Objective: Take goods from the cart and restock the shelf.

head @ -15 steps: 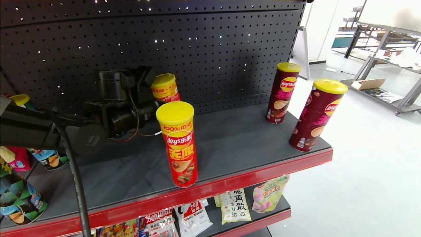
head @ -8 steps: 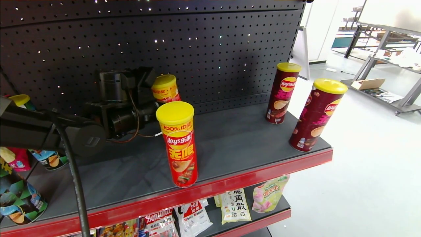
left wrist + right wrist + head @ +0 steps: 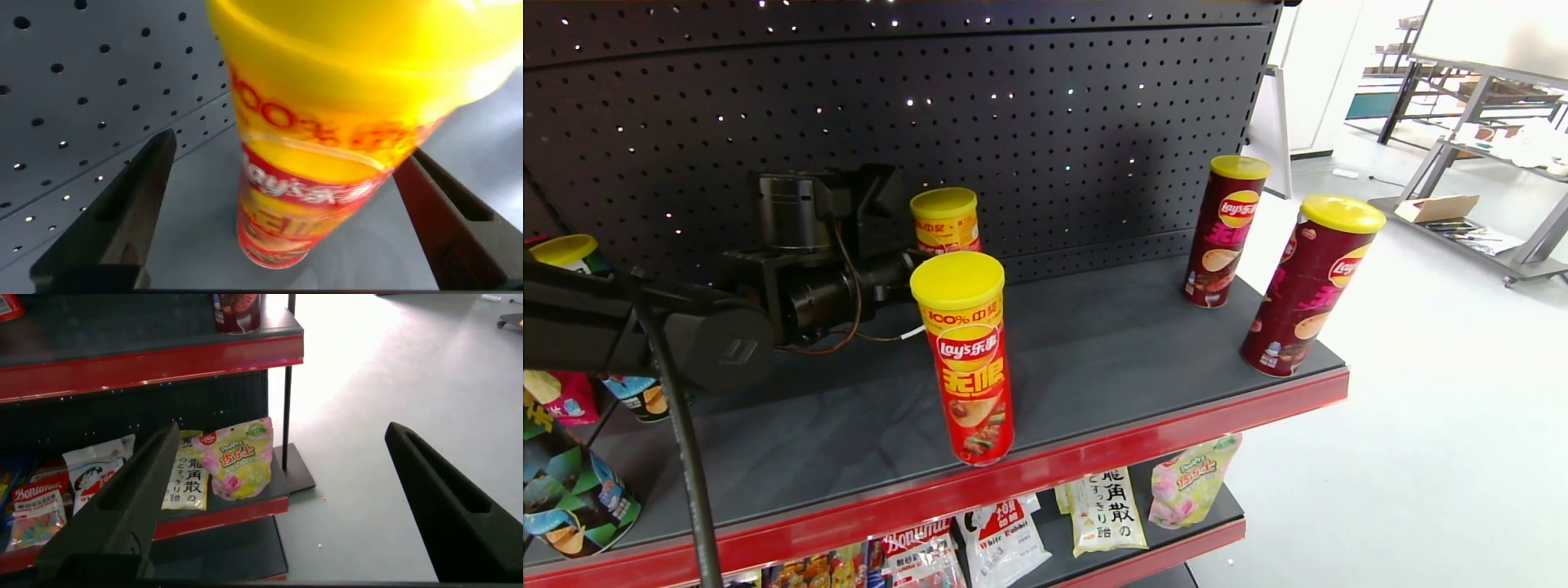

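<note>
Can [image 3: 945, 220] stands upright at the shelf's [image 3: 1094, 351] back, 12 o'clock of the front can [image 3: 964, 351], no longer tilted. Left end effector [image 3: 288, 155] flanks it, spread apart, seemingly released, and has eased toward 9 o'clock. Right end effector [image 3: 278, 482] hangs spread wide. Placement looks done.

Black pegboard wall [image 3: 1054, 122], pale floor [image 3: 1421, 425], metal racks [image 3: 1470, 238] far rt.
</note>
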